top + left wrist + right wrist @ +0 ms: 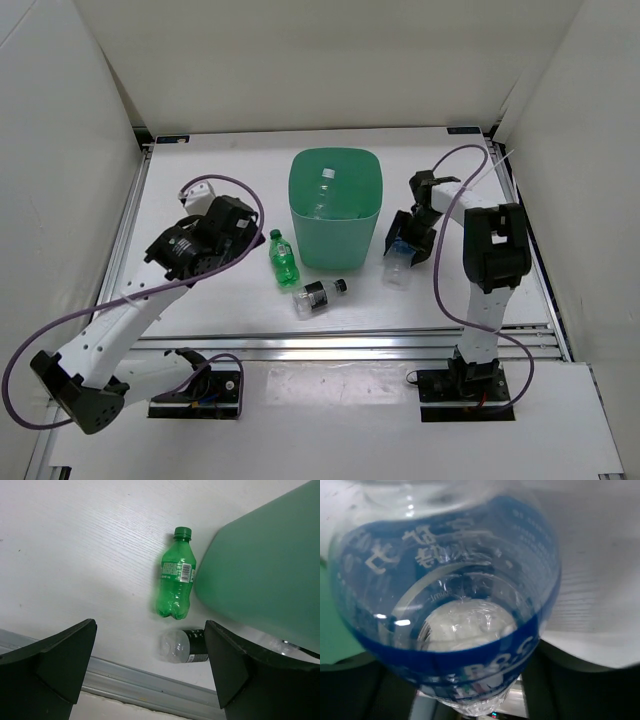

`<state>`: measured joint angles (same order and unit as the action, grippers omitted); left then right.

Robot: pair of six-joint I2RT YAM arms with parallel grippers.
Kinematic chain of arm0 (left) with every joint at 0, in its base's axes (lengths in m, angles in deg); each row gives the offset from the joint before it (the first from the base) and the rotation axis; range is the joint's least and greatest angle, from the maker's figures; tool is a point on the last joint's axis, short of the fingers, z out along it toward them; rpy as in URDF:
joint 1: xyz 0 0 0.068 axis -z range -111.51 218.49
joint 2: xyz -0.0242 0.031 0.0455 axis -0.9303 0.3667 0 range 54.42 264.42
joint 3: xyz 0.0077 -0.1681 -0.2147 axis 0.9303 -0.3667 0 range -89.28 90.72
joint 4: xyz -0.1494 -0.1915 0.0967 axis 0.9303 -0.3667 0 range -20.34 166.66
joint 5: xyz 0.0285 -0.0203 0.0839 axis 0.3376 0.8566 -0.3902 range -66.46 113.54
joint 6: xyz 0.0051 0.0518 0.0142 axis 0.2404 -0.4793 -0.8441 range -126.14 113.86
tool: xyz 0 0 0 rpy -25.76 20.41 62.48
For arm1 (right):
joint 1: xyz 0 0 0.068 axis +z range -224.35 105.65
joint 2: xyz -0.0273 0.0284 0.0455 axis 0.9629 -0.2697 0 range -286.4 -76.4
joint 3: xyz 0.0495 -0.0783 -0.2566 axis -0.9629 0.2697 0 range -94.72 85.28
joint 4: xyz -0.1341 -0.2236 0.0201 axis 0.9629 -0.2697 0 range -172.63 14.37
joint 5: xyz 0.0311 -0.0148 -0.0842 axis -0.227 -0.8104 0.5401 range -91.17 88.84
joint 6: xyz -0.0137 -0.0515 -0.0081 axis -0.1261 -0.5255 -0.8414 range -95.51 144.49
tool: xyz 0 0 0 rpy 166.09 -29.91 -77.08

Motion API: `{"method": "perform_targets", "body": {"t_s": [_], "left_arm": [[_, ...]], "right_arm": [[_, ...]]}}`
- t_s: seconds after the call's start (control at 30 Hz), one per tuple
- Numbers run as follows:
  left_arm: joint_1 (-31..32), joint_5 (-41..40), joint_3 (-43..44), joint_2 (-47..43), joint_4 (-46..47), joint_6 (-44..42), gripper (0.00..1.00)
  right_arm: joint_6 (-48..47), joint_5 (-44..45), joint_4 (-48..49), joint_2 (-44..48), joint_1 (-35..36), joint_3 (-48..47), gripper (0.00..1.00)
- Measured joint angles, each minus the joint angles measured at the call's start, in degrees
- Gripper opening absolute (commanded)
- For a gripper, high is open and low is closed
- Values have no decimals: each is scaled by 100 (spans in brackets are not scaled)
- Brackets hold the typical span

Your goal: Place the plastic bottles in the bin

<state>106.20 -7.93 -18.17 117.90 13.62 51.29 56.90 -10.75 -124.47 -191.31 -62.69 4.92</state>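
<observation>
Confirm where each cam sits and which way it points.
Top: above and behind, looking down at the table; left arm, right arm, bases nearest.
Left wrist: looks down past open left fingers at green bottle, black-label bottle, bin.
Right wrist: blue-label bottle fills the view; right fingers dark underneath.
Shared: top and left wrist both show green bottle and bin.

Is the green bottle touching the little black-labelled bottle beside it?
Apart. The left wrist view shows bare table between the base of the green bottle and the black-labelled bottle.
</observation>
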Motion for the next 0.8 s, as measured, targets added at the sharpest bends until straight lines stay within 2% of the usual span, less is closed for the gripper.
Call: {"method": "perform_targets", "body": {"t_s": [0.07, 0.1, 0.17, 0.27, 0.37, 0.43, 0.57, 0.67, 0.73, 0.8], "left_arm": [[-114, 92, -68, -155, 2, 59, 100], [-175, 133, -101, -214, 9, 81, 100], [-275, 227, -144, -240, 11, 114, 100], [-348, 304, -201, -153, 28, 197, 100], [-350, 310, -214, 0, 157, 197, 100], [-356, 304, -280, 44, 376, 144, 100], [-431, 297, -356, 304, 813, -46, 100], [-560, 328, -308, 850, 1045, -170, 100], [-693, 446, -278, 1259, 1185, -234, 100], [-822, 566, -278, 1624, 1274, -295, 100]], "right_arm": [[17, -90, -48, -42, -22, 26, 56], [2, -109, -37, 4, -44, 48, 53], [-2, -101, 31, 157, -87, 138, 52], [-24, -17, -76, 603, -184, 173, 41], [59, 267, -479, 1268, -308, -173, 38], [149, 413, -741, 1696, -363, -758, 36], [345, 671, -931, 2155, -216, -2640, 36], [295, 761, -876, 2162, 269, -4144, 42], [142, 866, -841, 1941, 717, -5110, 42], [-83, 984, -745, 1696, 1196, -5744, 46]]}}
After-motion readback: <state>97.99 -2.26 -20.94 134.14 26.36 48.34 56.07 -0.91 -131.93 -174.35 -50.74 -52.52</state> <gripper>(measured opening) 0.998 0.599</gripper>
